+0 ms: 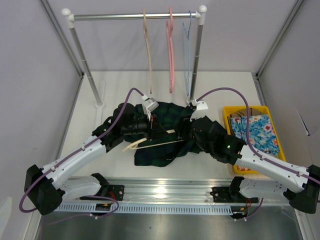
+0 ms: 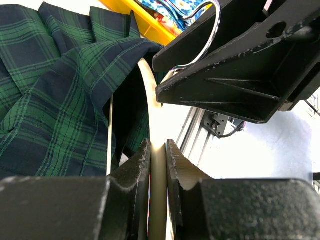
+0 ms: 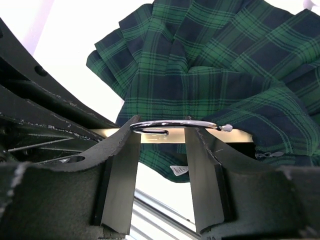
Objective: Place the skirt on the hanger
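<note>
The dark green and navy plaid skirt (image 1: 167, 120) lies crumpled on the table between my two grippers. It fills the left of the left wrist view (image 2: 55, 95) and the top of the right wrist view (image 3: 210, 75). The cream hanger (image 1: 150, 143) lies partly under it. My left gripper (image 1: 150, 124) is shut on a cream arm of the hanger (image 2: 158, 200). My right gripper (image 1: 194, 120) is open. Its fingertips (image 3: 131, 137) sit at the hanger's metal hook (image 3: 175, 123), which crosses in front of them, over the cream bar (image 3: 160, 134).
A clothes rack (image 1: 135, 16) at the back carries a tan hanger (image 1: 148, 50), a pink hanger (image 1: 170, 50) and a thin blue one (image 1: 188, 55). A yellow bin (image 1: 245, 107) with floral cloth (image 1: 260, 132) stands at the right. A metal rail (image 1: 165, 192) runs along the near edge.
</note>
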Available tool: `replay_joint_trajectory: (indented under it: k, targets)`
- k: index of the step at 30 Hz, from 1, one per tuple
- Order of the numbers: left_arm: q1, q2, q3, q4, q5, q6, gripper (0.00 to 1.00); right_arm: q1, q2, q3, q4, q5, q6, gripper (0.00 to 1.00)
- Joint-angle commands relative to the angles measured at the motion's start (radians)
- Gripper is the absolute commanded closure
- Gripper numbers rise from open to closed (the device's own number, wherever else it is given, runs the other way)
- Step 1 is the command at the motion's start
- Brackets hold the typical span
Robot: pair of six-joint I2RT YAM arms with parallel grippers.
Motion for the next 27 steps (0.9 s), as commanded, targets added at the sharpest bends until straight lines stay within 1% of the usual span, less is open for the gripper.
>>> replay_joint_trajectory:
  k: [1,11,14,15,18,19,20,21,23,24,26,27]
  targets:
    - [-0.006,-0.002,0.001,0.084,0.033,-0.013,1.0,0.004,0.009,-0.003,0.05,0.04,0.028,0.55]
    - [-0.008,0.014,0.008,0.088,0.031,-0.021,1.0,0.018,0.027,-0.027,0.057,0.097,0.048,0.62]
    - [-0.009,0.017,0.011,0.09,0.028,-0.021,1.0,0.02,0.036,-0.026,0.05,0.109,0.049,0.67]
    - [-0.011,0.019,0.01,0.09,0.027,-0.021,1.0,0.02,0.036,-0.024,0.047,0.113,0.048,0.69]
    - [-0.011,0.021,0.011,0.09,0.02,-0.021,1.0,0.021,0.038,-0.027,0.042,0.123,0.046,0.8]
    - [-0.012,0.021,0.014,0.087,0.013,-0.021,1.0,0.021,0.038,-0.027,0.039,0.124,0.043,0.85]
    - [-0.011,0.021,0.013,0.084,0.011,-0.019,1.0,0.02,0.038,-0.026,0.034,0.127,0.04,0.88]
    - [-0.012,0.021,0.016,0.073,-0.001,-0.015,1.0,0.02,0.038,-0.026,0.027,0.135,0.039,0.94]
    - [-0.011,0.019,0.024,0.052,-0.024,-0.01,1.0,0.02,0.036,-0.024,0.017,0.146,0.037,0.99]
    - [-0.011,0.016,0.027,0.026,-0.036,-0.001,1.0,0.021,0.032,-0.026,0.01,0.153,0.037,1.0]
    - [-0.011,0.002,0.037,-0.004,-0.084,0.008,0.91,0.02,0.029,-0.03,0.002,0.159,0.037,1.0]
    - [-0.011,-0.005,0.039,-0.031,-0.105,0.014,0.84,0.02,0.027,-0.032,-0.003,0.161,0.037,1.0]
